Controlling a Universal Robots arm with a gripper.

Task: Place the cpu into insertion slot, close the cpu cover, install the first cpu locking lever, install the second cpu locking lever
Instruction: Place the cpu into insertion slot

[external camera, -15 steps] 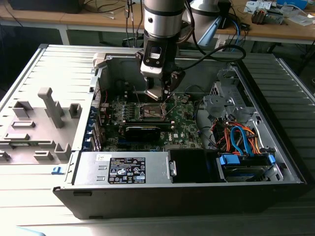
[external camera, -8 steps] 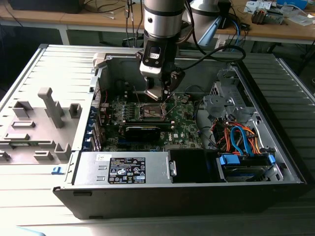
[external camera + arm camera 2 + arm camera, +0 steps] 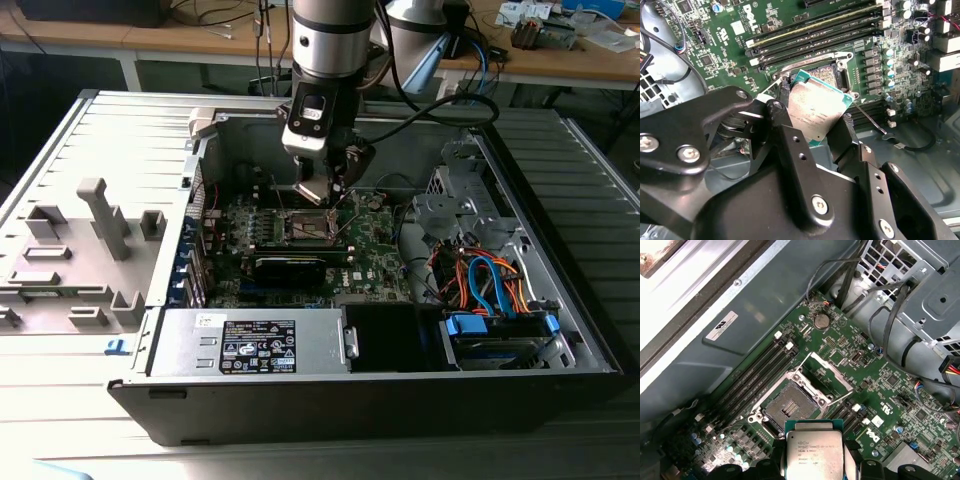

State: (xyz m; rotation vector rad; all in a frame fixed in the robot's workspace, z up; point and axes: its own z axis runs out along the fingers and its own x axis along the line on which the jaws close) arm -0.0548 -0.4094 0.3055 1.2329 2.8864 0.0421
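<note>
In the exterior view the gripper [image 3: 320, 195] hangs just above the slot [image 3: 305, 228], in the middle of the open case [image 3: 560, 330].

In the second wrist view its fingers [image 3: 777, 117] clamp two opposite edges of the cpu [image 3: 817, 102].

In the first wrist view the cpu [image 3: 814, 450] is near the slot [image 3: 788, 407], metal top upward. It is slightly oblong, with a long axis. The cover [image 3: 829, 374] stands open. The cpu's edges seem turned against the slot's, so a corner may catch and bend the contacts.

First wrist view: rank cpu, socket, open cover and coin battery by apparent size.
1. cpu, though it is nearest the camera, so its lead is unsure.
2. socket and open cover, about alike.
3. coin battery.
</note>
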